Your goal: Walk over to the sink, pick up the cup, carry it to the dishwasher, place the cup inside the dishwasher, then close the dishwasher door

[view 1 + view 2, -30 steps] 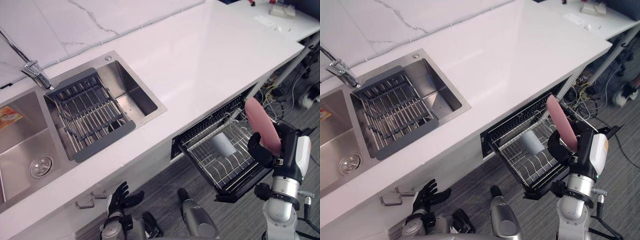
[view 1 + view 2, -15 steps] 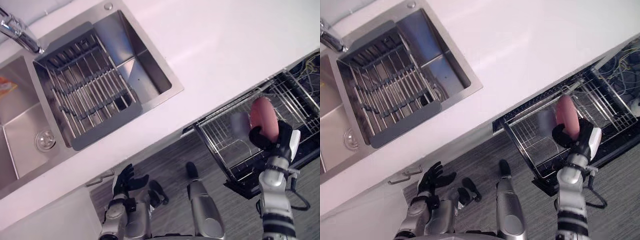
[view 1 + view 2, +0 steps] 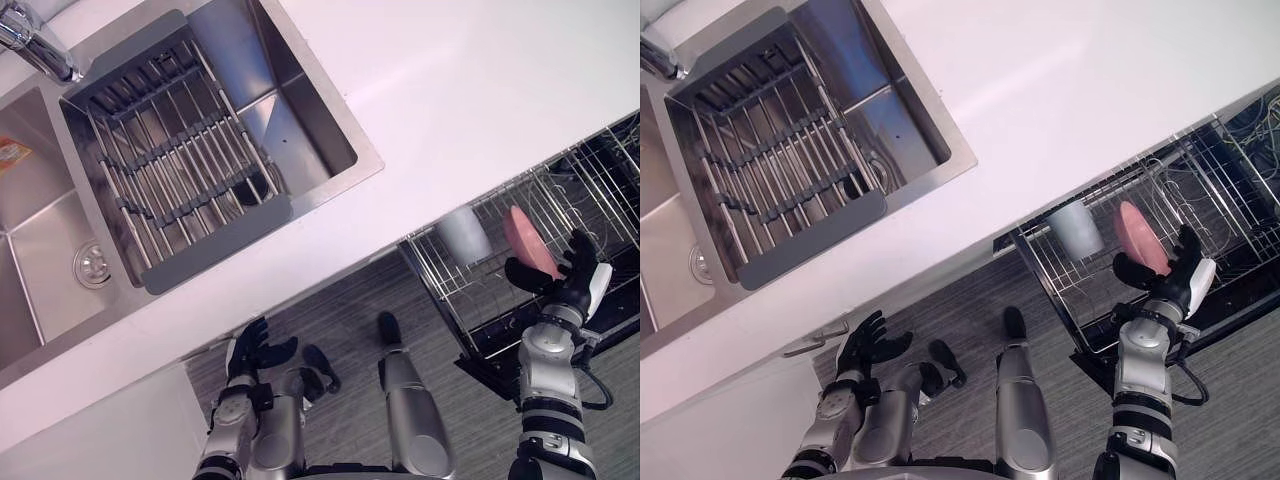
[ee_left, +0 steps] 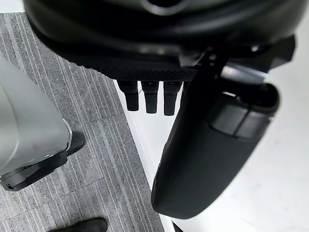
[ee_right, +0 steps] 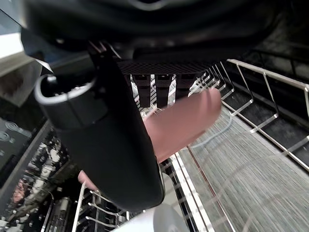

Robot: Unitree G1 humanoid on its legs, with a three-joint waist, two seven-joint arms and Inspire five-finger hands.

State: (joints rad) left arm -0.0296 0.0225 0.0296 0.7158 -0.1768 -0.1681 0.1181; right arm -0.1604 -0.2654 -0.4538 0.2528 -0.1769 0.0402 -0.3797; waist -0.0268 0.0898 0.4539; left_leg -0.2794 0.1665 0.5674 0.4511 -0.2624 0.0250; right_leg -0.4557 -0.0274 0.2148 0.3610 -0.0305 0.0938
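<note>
A grey cup [image 3: 463, 233] lies in the pulled-out wire rack [image 3: 430, 295] of the dishwasher under the counter. Just to its right a pink oval dish [image 3: 528, 240] stands on edge low in the rack. My right hand [image 3: 565, 285] is letting go of it, the thumb spread away from the straight fingers behind it. In the right wrist view the pink dish [image 5: 188, 121] runs between my thumb [image 5: 111, 135] and the fingers, with rack wires beyond. My left hand [image 3: 250, 350] hangs open low in front of the cabinet, over the grey floor [image 4: 72, 159].
A steel sink [image 3: 320, 130] holding a dark drying rack [image 3: 170, 170] is set into the white counter [image 3: 480, 90], with a faucet [image 3: 30, 40] behind. A second basin [image 3: 60, 240] lies to the left. A cabinet handle [image 3: 815, 340] shows below the counter edge.
The camera has swung downward, shifting the whole picture. My right hand has come down with the pink dish from above the rack to low inside it, beside the grey cup.
</note>
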